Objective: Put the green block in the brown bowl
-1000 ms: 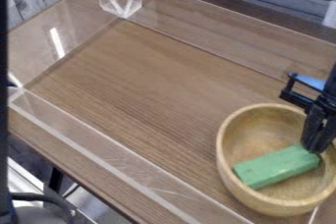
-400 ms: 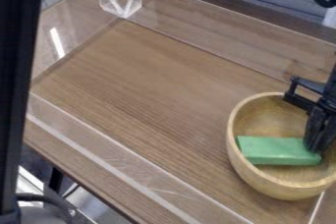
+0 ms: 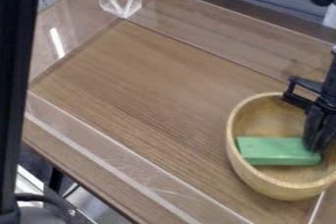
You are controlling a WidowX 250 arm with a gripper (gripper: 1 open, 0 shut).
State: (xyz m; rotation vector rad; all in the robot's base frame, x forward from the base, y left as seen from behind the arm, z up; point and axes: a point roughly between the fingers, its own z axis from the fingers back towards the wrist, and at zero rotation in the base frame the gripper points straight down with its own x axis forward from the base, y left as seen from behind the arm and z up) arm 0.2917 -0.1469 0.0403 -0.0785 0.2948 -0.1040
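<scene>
Brown bowl [image 3: 245, 120] sat at 4 o'clock on the table [image 3: 144, 90]. Green block [image 3: 276, 151] lay flat inside it, toward 6 o'clock. Gripper [image 3: 316, 140] pointed steeply down, fingers closed on the block's 3 o'clock end.

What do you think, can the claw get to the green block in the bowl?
Probably yes. The gripper hangs down into the open brown bowl, right at the green block's end, and nothing sits between them.

The fingers [image 3: 316, 136] point steeply downward at right, clamped shut
</scene>
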